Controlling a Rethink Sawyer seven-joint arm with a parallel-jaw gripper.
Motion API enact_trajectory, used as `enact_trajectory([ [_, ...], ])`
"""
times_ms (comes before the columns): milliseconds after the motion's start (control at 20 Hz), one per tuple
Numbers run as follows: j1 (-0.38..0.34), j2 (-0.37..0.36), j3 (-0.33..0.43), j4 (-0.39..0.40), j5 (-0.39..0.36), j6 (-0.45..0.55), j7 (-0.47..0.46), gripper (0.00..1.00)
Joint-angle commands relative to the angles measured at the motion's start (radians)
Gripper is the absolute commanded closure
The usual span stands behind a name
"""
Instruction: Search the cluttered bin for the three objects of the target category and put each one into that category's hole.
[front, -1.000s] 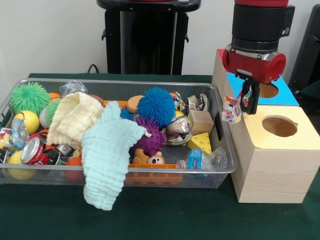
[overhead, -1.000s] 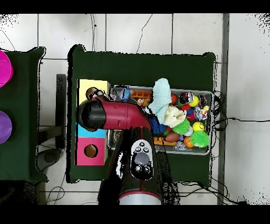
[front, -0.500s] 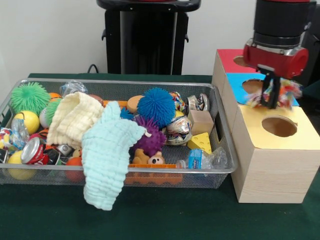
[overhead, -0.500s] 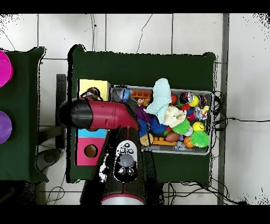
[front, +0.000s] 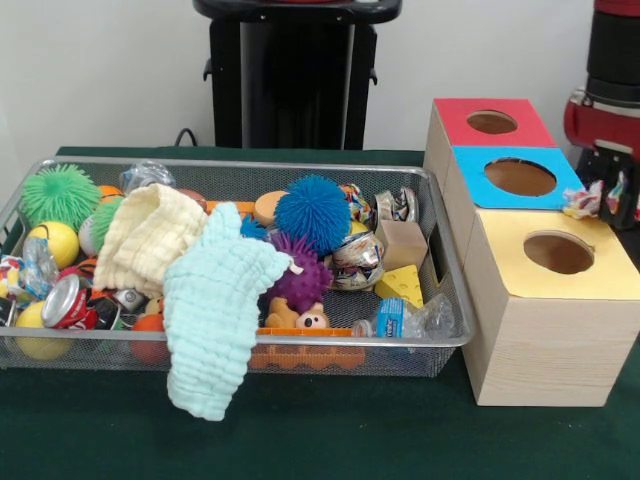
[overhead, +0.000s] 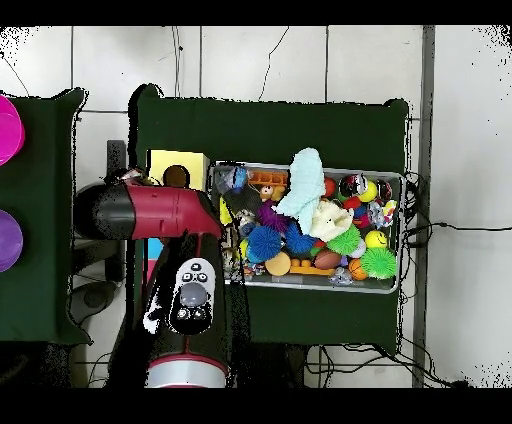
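- Gripper (front: 612, 196) at right edge beside the yellow box (front: 550, 310), closed on a crumpled wrapper (front: 583, 201).
- Mesh bin (front: 445, 300) left, full of clutter.

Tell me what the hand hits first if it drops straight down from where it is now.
Probably nothing on the boxes: the hand, shut on a crumpled wrapper, seems past the yellow-topped box. Below looks like green table, though depth is unclear.

Red and black arm (overhead: 160, 212).
Glossy red casing with black joint ends; grey oval panel with round buttons on the upper link; black gripper (front: 612, 190) under a red collar.
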Motion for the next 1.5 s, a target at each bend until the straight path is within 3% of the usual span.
enact_trajectory([
  [50, 0.002, 0.163, -0.059, -0.112, 0.046, 0.029, 0.220, 1.00],
  [350, -0.066, 0.185, -0.024, -0.085, 0.021, -0.082, 0.110, 1.00],
  [600, -0.098, 0.181, -0.001, -0.070, 0.007, -0.110, 0.076, 1.00],
  [1200, -0.142, 0.144, 0.047, -0.047, -0.002, -0.088, 0.050, 1.00],
  [1500, -0.148, 0.079, 0.042, -0.021, -0.003, -0.005, 0.043, 1.00],
])
